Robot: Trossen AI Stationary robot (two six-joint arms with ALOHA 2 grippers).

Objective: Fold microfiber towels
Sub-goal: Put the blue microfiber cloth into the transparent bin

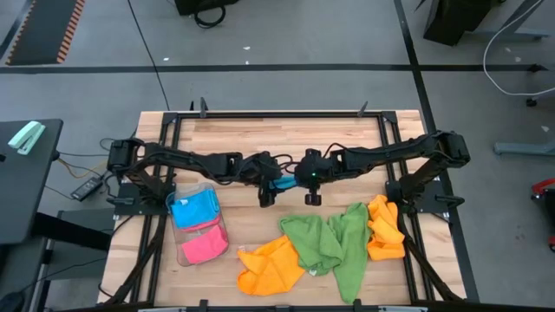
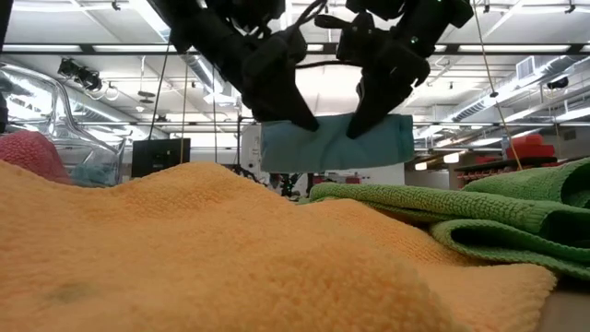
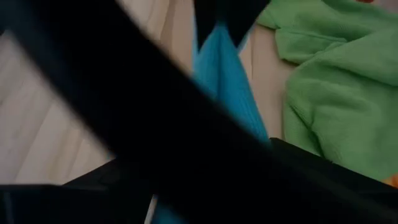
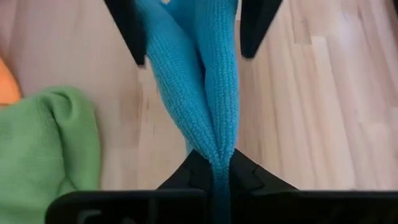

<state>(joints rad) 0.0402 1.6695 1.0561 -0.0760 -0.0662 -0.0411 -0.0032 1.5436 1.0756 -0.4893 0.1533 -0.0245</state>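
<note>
Both arms are dark, nearly black, built of slim tubular links joined by chunkier rounded joint housings. The left arm [image 1: 186, 160] and the right arm [image 1: 390, 156] each rise from a blocky base clamped to a black metal frame at the table's side edge. Thin black cables loop loosely along the links and arc over the wrists. A small green light glows on the right arm's wrist housing [image 1: 301, 177]. The right gripper [image 4: 214, 163] has matte black fingers tapering to wedge-shaped tips, and the left gripper [image 2: 293, 112] has the same angular, pointed black fingers.
</note>
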